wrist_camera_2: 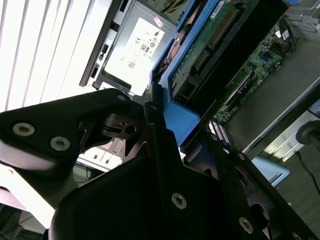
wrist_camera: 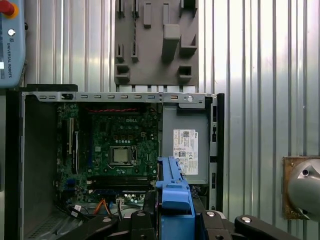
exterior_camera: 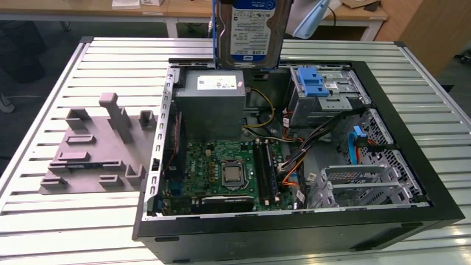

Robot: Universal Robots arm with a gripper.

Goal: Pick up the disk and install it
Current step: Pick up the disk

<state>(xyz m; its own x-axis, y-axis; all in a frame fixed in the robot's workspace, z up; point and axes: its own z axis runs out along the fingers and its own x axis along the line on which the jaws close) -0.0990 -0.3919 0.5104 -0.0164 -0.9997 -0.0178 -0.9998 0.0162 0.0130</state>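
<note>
Ribbed metal table carries an open case, with a grey fixture at its 9 o'clock in the exterior view. At 12 o'clock in that view the disk hangs upright over the power supply, its label facing the camera. In the first wrist view the gripper is clenched on the disk's blue frame, with the motherboard beyond it. The drive cage sits at the case's 1 o'clock.

Slatted table: computer case, grey fixture
</note>
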